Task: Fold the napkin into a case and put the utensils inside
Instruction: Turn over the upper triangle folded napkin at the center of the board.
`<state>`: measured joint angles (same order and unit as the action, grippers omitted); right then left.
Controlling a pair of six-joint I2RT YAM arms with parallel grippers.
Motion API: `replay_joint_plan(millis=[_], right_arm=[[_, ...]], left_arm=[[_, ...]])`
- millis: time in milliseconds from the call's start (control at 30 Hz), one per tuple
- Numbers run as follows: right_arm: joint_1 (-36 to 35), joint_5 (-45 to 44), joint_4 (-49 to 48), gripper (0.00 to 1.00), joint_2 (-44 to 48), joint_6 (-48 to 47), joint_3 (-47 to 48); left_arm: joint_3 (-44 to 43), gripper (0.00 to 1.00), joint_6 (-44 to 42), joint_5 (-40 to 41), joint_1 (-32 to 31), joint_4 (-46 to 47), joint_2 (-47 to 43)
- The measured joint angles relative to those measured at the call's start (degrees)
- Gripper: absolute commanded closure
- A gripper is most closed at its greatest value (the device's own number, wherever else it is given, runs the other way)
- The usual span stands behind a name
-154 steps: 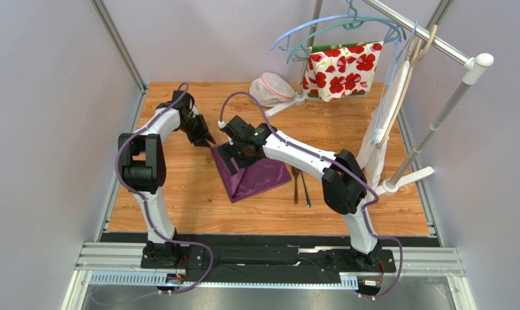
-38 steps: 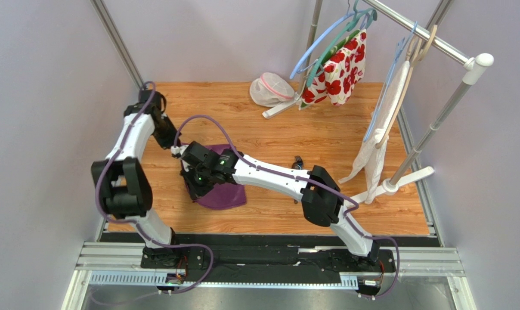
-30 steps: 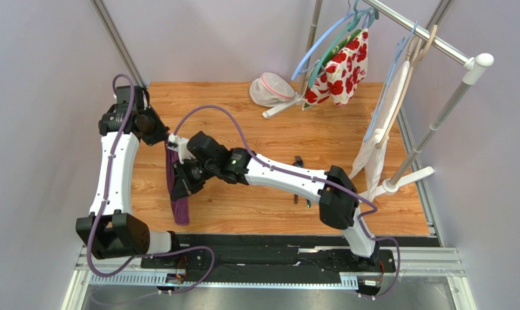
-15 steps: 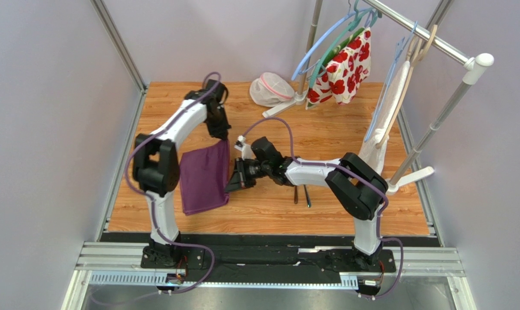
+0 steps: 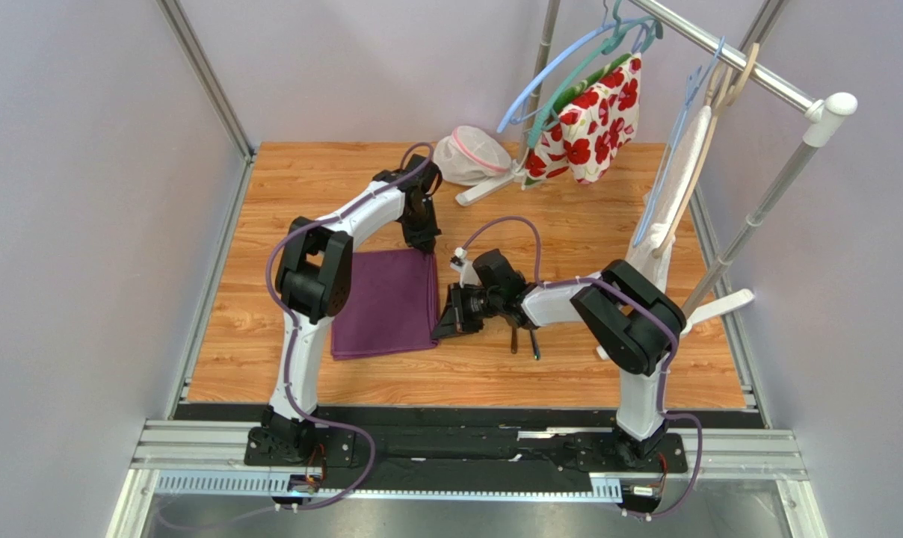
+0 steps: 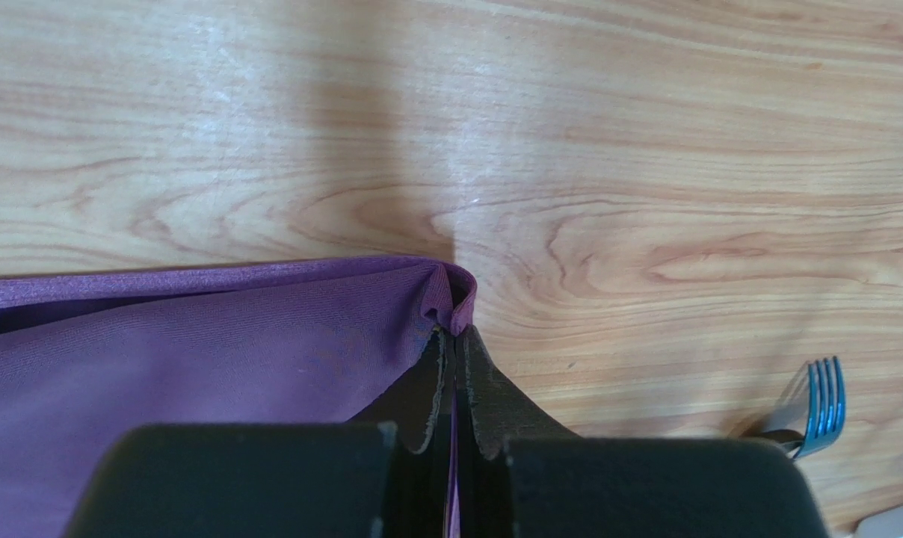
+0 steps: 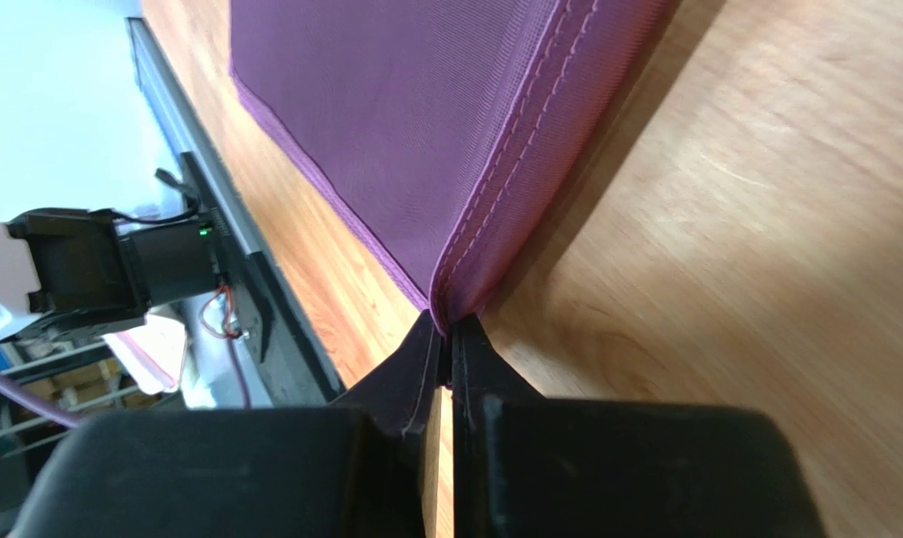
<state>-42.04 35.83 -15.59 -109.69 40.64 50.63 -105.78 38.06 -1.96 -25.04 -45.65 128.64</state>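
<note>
Overhead, the napkin [image 5: 383,305] lay spread flat on the table [image 5: 299,179], left of centre. The left gripper [image 5: 428,247] sat at its far right corner and the right gripper [image 5: 440,328] at its near right corner, so the cloth's right edge ran between them. The utensils [image 5: 522,332] lay side by side just right of the right gripper, apart from the cloth. Beyond them a mesh pouch [image 5: 471,155] rested near the table's far edge, and a flowered cloth [image 5: 585,116] hung from a hanger [image 5: 557,67].

From the left wrist, the jaws were pressed together on a puckered corner of the napkin [image 6: 198,359], raised slightly off the wood, it seemed. A fork [image 6: 821,395] with bluish tines showed at the lower right.

From the right wrist, the jaws pinched the napkin's [image 7: 422,123] stitched corner, low by the table.
</note>
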Motion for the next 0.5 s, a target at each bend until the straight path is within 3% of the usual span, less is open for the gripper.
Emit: replay_joint_plan(millis=[67, 100, 133, 200, 300, 400, 467, 500], right_arm=[[0.2, -1.3, 1.9, 0.76, 0.8, -0.9, 0.0], [0.2, -1.9, 3.8, 0.61, 1.4, -1.5, 0.1], [0.3, -2.6, 6.0, 0.56, 2.1, -1.9, 0.1], [0.5, -4.0, 10.5, 0.42, 4.2, -2.9, 0.2], [0.9, -7.1, 19.0, 0.33, 9.4, -5.1, 0.0], [2.5, -10.4, 26.3, 0.32, 13.8, -7.5, 0.1], [4.3, -12.7, 31.0, 0.31, 15.9, -9.0, 0.8], [5.2, -13.6, 32.7, 0.32, 16.3, -9.5, 1.4]], left_arm=[[0.0, 0.94, 0.1, -0.5, 0.0, 0.6, 0.1], [0.0, 0.89, 0.1, -0.6, 0.0, 1.1, 0.1], [-0.1, 0.78, 0.0, -0.7, 0.0, 1.7, 0.1], [-0.6, 0.68, -0.5, -0.9, 0.0, 2.8, 0.1], [-2.4, 0.58, -1.3, -1.4, -0.1, 5.3, -0.1], [-3.9, 0.47, -2.1, -1.8, -0.1, 5.6, -1.7], [-4.2, 0.47, -3.1, -2.3, -0.1, 4.8, -4.2], [-4.2, 0.51, -3.5, -2.5, -0.2, 4.5, -5.7]])
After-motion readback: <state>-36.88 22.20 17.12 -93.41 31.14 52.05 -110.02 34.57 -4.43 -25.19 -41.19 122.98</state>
